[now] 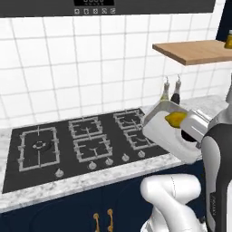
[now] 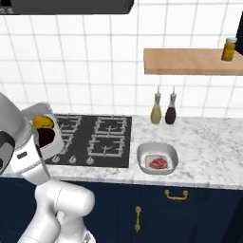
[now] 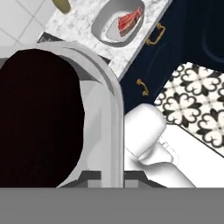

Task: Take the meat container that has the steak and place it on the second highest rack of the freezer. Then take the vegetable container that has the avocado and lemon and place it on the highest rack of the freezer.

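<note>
The pincer (image 3: 113, 177) holds the vegetable container (image 1: 159, 129) by its rim, above the stove (image 1: 81, 140). Inside it lie one lemon (image 1: 175, 118) and one avocado (image 2: 46, 137). The right base view shows one steak (image 2: 158, 163) in the meat container (image 2: 157, 158) on the surface (image 2: 209, 147), near two bottles (image 2: 163, 109).

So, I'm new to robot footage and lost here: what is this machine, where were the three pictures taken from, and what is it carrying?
It is a white robot arm on a driving base in a rendered kitchen. Two pictures come from cameras on the base, behind the arm to its left and right. The third comes from a camera on the hand.

The arm holds a grey vegetable container up over the stove. Inside are the yellow lemon and the dark avocado, which looms huge and black in the hand view. The gripper's fingers are hidden, so its exact grip is not visible.

On the marble counter sits the meat container with the steak, with two bottles behind it.
</note>
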